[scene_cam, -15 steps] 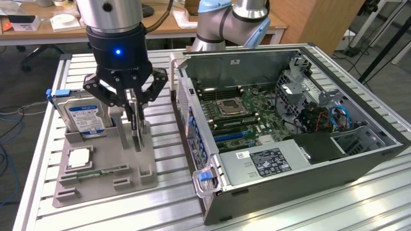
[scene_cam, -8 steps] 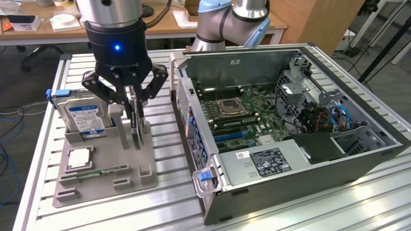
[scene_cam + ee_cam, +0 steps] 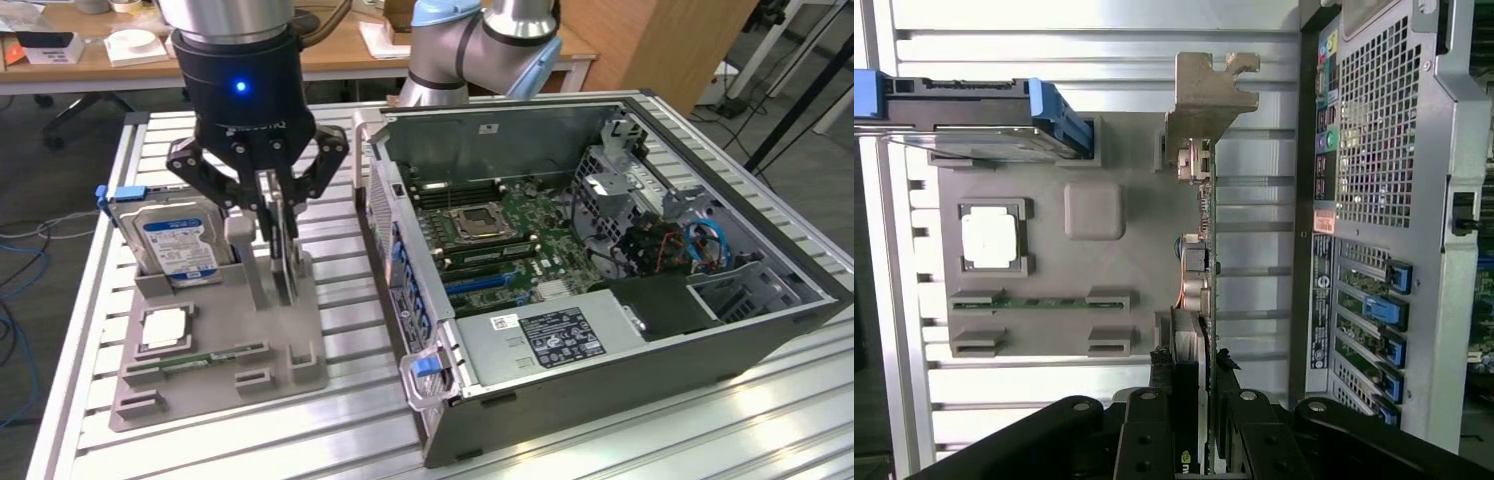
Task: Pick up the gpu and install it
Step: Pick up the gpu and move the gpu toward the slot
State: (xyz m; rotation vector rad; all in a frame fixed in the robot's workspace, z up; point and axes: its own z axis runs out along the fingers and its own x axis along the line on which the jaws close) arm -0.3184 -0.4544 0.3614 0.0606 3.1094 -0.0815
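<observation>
The fingers (image 3: 276,228) pinch the gpu (image 3: 283,278) between them, narrowly parted; card upright in gray holder (image 3: 214,375)

Exterior cam sits high, angled down across the tabletop (image 3: 267,440) from mid range. Wrist cam stares straight down past the gripper (image 3: 1194,440), way closer. Both catch the grey holder (image 3: 220,365), the gpu (image 3: 1197,265) and the back of the PC case (image 3: 1374,150).

Grey holder (image 3: 214,388) on slatted tabletop (image 3: 307,440). Hard drive (image 3: 174,245), blue label, upright in a slot. Processor chip (image 3: 163,327) flat in a pocket; green memory stick (image 3: 214,357) beside it. Open computer case (image 3: 601,400) on the exterior view's right.
</observation>
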